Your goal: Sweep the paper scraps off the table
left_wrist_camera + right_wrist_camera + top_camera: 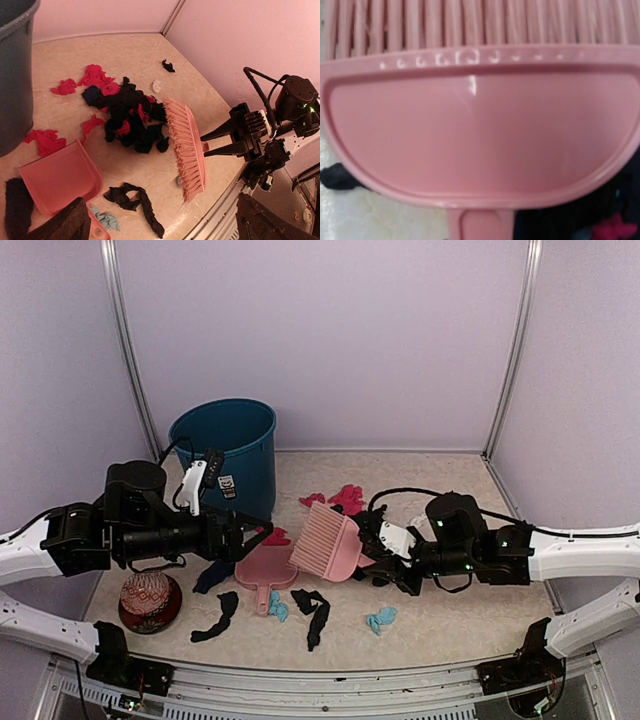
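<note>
While right gripper (204, 145) clamps the pink brush (186, 150), paper scraps (131, 120) heap mid-frame, just left of its bristles. Jaws of left gripper (262, 531) stand apart.

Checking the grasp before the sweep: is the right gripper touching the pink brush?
Touching. The left wrist view shows the right gripper clamped on the short handle of the pink brush, both black fingers pressed against it with no gap.
</note>
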Controlling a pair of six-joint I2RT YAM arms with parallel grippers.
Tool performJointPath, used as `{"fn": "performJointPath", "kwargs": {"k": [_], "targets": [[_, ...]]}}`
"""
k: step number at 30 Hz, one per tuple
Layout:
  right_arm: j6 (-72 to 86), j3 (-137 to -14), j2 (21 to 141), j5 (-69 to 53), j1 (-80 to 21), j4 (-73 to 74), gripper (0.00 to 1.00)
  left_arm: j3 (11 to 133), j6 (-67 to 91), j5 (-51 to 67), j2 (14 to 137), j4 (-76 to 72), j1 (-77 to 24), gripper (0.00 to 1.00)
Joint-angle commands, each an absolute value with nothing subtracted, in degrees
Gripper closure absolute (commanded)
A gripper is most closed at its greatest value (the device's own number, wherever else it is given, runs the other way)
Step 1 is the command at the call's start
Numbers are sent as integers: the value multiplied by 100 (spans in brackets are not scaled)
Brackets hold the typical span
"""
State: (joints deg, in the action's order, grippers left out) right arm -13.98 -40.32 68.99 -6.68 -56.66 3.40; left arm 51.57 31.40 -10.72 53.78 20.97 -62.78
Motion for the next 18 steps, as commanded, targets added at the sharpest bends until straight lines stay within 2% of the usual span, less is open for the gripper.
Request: {"fn": "performJointPath", "kwargs": {"k": [1,13,18], "targets": [[-2180,-3745,6779,-1022,-5850,-710,100,5026,3476,-156,5729,1442,-6293,1],[-2678,-4081,7279,-842,-6231,-791,100,4970,3622,478,6760,907,-6246,1],[-2748,-4124,7321,-721,-6275,-766,100,4897,3689,799,6913,787,-6142,9]]}}
